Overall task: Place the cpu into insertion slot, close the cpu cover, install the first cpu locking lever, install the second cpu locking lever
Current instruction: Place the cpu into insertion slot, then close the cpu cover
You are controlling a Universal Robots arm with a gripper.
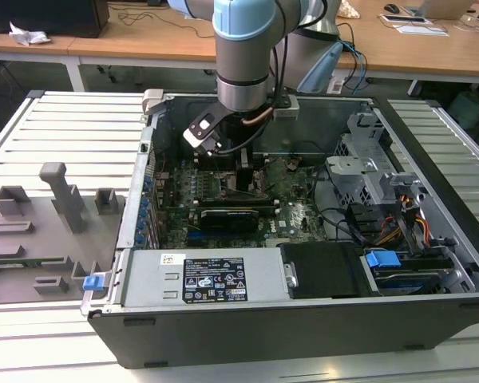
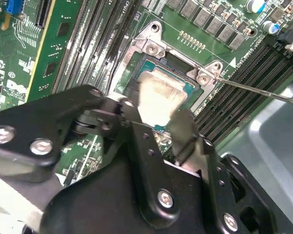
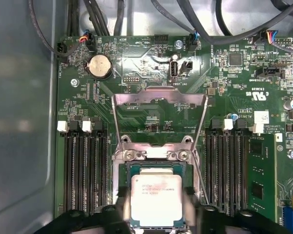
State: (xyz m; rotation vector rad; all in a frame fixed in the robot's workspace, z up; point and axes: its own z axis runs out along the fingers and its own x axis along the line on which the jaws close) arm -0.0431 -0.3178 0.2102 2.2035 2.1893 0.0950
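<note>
cpu (image 3: 155, 192) is sitting between the two open fingers (image 2: 184, 129) of the gripper (image 3: 156, 208), which are standing beside two opposite edges of the chip without gripping it, so the jaws are holding nothing. in both wrist views the chip is lying in the insertion slot (image 3: 133, 156), its silver top facing away from the slot and its edges running nearly parallel with the slot's metal rim. in the second wrist view it is looking slightly off centre, lying toward the gripper's side of the slot. whether it is fully seated on the socket floor i cannot tell. the relation that matters is this: chip inside, slot around it, sides almost lined up. the cpu cover (image 3: 158, 96) is lying folded open on the side of the slot away from the gripper, leaving the opening unblocked. a thin locking lever (image 2: 263, 91) is sticking out beside the slot, apart from the fingers, and long black memory slots (image 3: 85, 170) are flanking the slot on two sides. in the exterior view the arm (image 1: 243, 56) is reaching down over the slot inside the open computer case (image 1: 303, 319).
</note>
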